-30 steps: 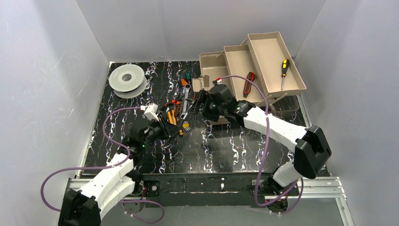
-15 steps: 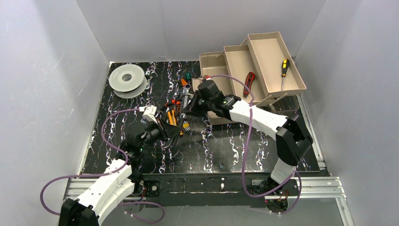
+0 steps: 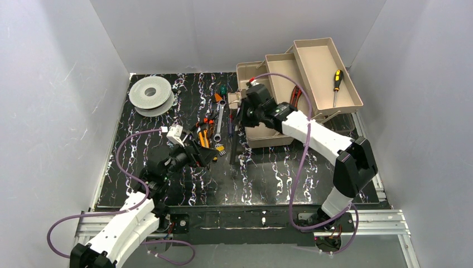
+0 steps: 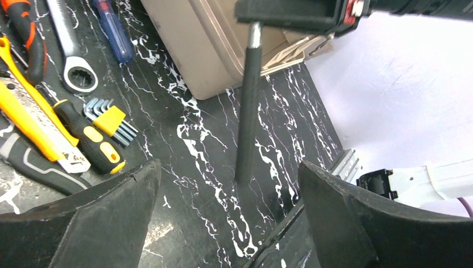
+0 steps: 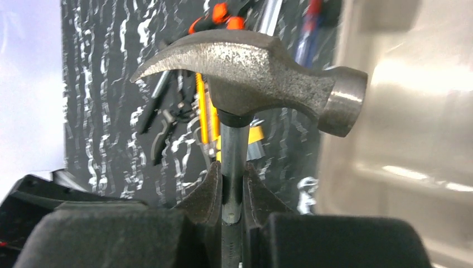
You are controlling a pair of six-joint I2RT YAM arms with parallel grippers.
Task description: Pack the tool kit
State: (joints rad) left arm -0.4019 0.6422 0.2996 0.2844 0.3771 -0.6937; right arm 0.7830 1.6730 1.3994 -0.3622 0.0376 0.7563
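My right gripper (image 5: 233, 167) is shut on the steel neck of a claw hammer (image 5: 256, 72), just below its head. The hammer hangs with its black handle (image 3: 233, 146) pointing down over the mat, beside the open tan toolbox (image 3: 279, 72). In the left wrist view the handle (image 4: 248, 111) hangs free ahead of my left gripper (image 4: 227, 167), which is open with nothing between its fingers. In the top view, the left gripper (image 3: 207, 157) sits low by the tool pile. A yellow-black screwdriver (image 3: 336, 84) and a red knife (image 3: 295, 95) lie in the toolbox trays.
Loose tools lie on the black marbled mat: silver wrench (image 4: 70, 50), blue screwdriver (image 4: 114, 30), hex keys (image 4: 109, 120), yellow knife (image 4: 33, 128), black-yellow screwdriver (image 4: 89, 139). A grey-white spool (image 3: 150, 95) stands at the far left. The toolbox wall (image 4: 206, 50) is close behind the hammer.
My right gripper has shut on the hammer's neck and raised it towards the toolbox. My left gripper has opened and drawn back a little.
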